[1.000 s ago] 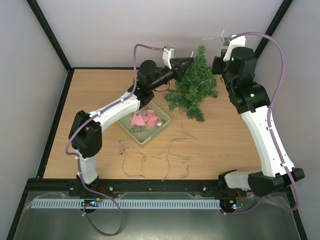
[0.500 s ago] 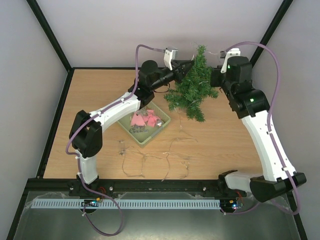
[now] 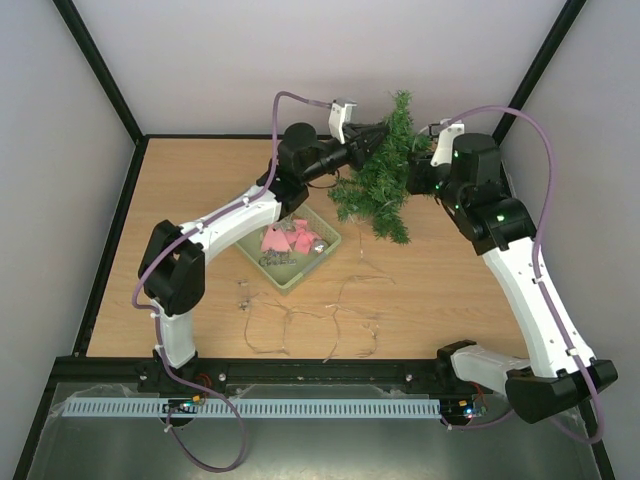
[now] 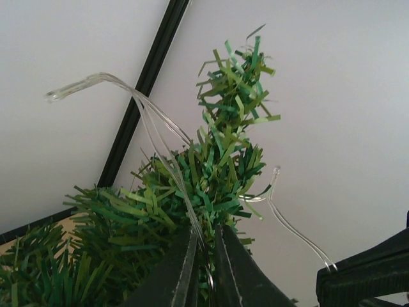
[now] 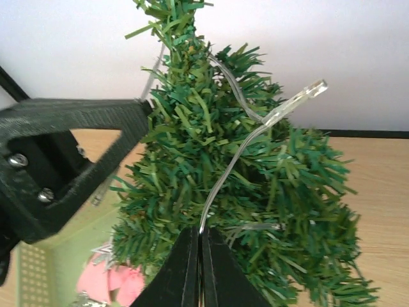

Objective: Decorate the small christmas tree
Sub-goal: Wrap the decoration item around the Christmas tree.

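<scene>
Overhead, the small christmas tree (image 3: 385, 180) stands at the table's (image 3: 200, 200) far edge. All the cameras reveal the clear light wire (image 5: 294, 101). The right gripper (image 5: 199, 233) is clamped tight on it. The left gripper (image 4: 204, 236) sits a slit apart around it, and I can't tell whether it's holding.

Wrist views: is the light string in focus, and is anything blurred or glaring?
Left wrist: small christmas tree and light string sharp against the pale wall, own fingers soft. Right wrist: string's bulb tip crisp, basket behind blurred. No glare in either.

No legible txt, labels or nos. anywhere.
</scene>
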Tool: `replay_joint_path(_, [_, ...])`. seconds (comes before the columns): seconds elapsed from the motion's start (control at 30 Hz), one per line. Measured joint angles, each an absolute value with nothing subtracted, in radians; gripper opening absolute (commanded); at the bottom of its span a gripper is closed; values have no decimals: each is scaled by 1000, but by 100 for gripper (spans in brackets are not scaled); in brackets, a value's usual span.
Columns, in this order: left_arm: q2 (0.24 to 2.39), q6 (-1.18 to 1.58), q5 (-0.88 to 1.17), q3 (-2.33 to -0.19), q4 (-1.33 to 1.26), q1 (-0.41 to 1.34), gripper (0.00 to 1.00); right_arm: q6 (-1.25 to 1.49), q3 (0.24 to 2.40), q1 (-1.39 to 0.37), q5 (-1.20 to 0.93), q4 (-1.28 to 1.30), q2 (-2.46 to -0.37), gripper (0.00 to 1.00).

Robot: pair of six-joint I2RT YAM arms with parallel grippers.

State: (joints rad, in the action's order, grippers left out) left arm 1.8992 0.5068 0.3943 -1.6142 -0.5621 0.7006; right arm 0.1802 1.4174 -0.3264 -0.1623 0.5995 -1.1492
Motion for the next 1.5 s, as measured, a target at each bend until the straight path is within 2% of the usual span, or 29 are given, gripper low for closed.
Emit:
replay_joint_path(0.3, [1899,517,411,-1603,-567,701,16,342,1304,-326,-302,406,-1068,2])
replay_joint_path(0.6, [1843,494,419,-1496,-576,701,34,476,1221,-326,-316,263,-1028,2])
replay_joint_path(0.8, [1726,424,418,-1377,-551,701,44,525,1201,-326,-308,215,-1017,2])
replay_joint_path(1.17, [1512,286,339,-1014,-560,748,49,535,1195,-326,-278,196,-1003,2])
replay_joint_path(1.5, [1550,215,270,-968,-554,812,49,531,1162,-326,-253,196,-994,2])
